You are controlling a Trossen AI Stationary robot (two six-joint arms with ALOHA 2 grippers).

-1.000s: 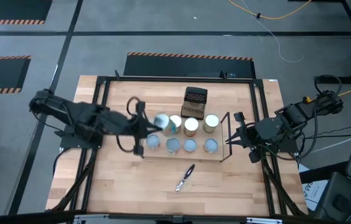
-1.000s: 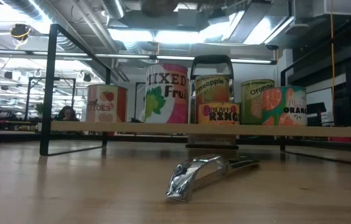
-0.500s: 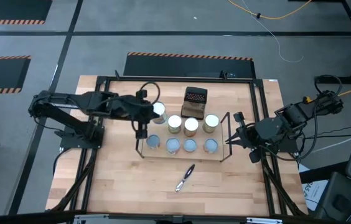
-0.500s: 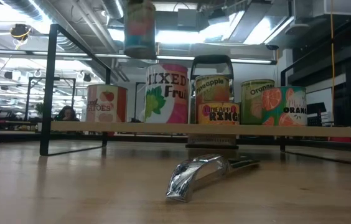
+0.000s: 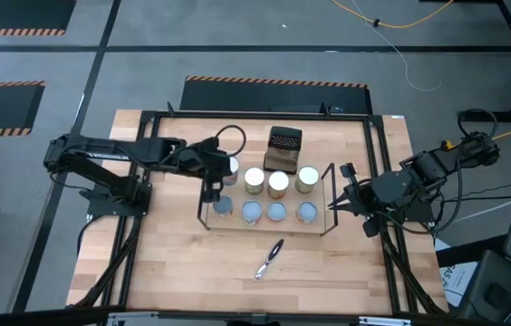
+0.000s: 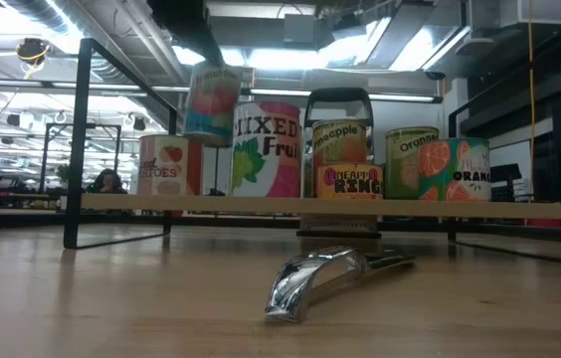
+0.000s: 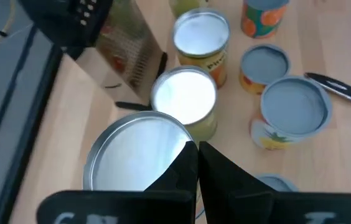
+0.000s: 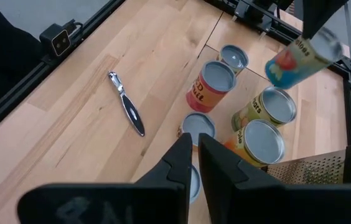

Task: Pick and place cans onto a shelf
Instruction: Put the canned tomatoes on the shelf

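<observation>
My left gripper is shut on a can with a silver top and a blue-and-red label. It hangs tilted over the left end of the shelf, left of the Mixed Fruit can. Three silver-topped cans stand in the far row and several pale-blue-topped ones in the near row. My right gripper waits at the shelf's right end, shut, with nothing between its fingers. My left gripper pinches the can's top rim between its two shut fingers, at the rim's near side. The fingers slant down from the table's left. The can hangs below them, tilted, clear of the shelf board and of the other cans.
A metal can opener lies on the wood near the table's front. A dark brown perforated box stands behind the far row. The black outer frame runs round the table. Bare wood lies left and in front of the shelf.
My left gripper has swung toward the table's far edge with the can and then sunk. In the low view the can was above the picture, then came in at the top, and now hangs lower and tilted beside the Mixed Fruit can.
</observation>
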